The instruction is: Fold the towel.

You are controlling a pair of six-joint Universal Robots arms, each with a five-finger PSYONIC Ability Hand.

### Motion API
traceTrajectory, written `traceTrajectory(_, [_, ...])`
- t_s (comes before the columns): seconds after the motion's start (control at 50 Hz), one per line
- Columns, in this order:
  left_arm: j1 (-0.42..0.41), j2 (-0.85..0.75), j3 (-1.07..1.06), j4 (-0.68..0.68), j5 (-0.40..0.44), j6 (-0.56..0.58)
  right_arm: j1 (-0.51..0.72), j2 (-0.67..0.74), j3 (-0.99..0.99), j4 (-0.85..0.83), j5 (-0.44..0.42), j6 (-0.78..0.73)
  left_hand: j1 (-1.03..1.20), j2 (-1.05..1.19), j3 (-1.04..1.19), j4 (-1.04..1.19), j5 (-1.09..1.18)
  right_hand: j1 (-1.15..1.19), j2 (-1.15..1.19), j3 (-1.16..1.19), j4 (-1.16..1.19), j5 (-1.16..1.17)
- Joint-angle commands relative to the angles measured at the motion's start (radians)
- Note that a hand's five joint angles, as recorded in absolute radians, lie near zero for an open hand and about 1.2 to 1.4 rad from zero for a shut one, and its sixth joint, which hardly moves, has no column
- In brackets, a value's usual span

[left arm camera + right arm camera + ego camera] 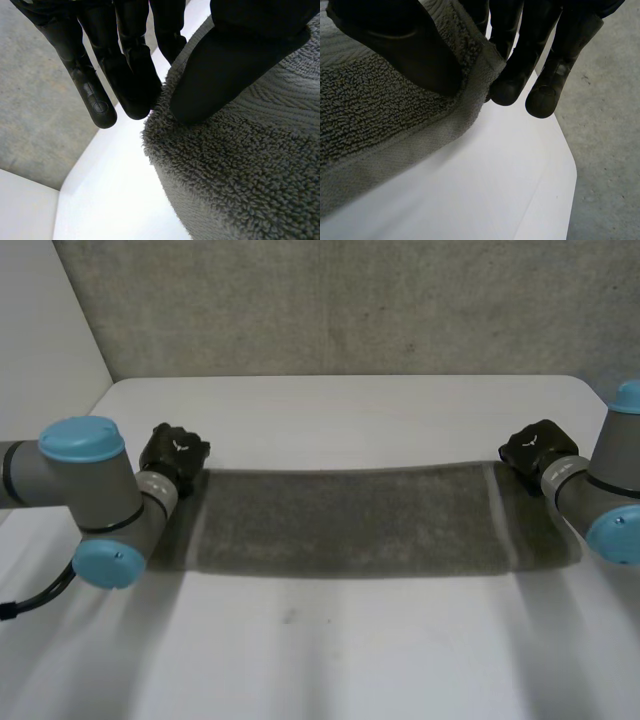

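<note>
A long dark-grey terry-cloth towel (350,520) lies flat on a white rectangular table (350,405). Its long axis runs across the table from the robot's left to its right, and it sits about midway between the near and far edges.

The black left hand (172,453) is at the towel's far left corner. The black right hand (535,448) is at its far right corner, so each hand has the corner nearest its own arm. The two near corners lie free on the table, toward the robot.

In the left wrist view the thumb (225,70) presses down on the pile while the fingers (127,80) close against the towel's raised edge, pinching it. In the right wrist view the thumb (415,50) sits on top of the hemmed corner and the fingers (517,70) meet it from behind, pinching the cloth.

With both far corners held, the likely fold brings the far long edge toward the robot, onto the near edge.
</note>
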Motion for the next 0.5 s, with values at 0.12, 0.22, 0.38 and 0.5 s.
traceTrajectory(0.12, [-0.024,-0.158,0.245,-0.02,-0.027,0.004,0.008,0.15,-0.197,0.001,0.016,-0.003,0.214,0.178,0.178,0.177,0.188,0.071,0.058,0.058,0.056,0.038])
traceTrajectory(0.22, [-0.033,-0.196,0.28,-0.04,-0.047,0.007,0.026,0.184,-0.257,0.001,0.038,-0.003,-0.073,-0.109,-0.109,-0.111,-0.099,-0.698,-0.71,-0.71,-0.712,-0.73])
traceTrajectory(0.38, [-0.06,-0.176,0.283,-0.051,-0.098,0.004,0.034,0.161,-0.316,0.004,0.111,0.025,-1.007,-1.044,-1.044,-1.045,-1.034,-1.151,-1.163,-1.164,-1.165,-1.184])
traceTrajectory(0.5, [-0.065,-0.046,0.216,-0.055,-0.146,-0.019,0.023,0.006,-0.28,0.009,0.082,0.197,-1.007,-1.044,-1.044,-1.045,-1.034,-1.151,-1.163,-1.164,-1.165,-1.184])
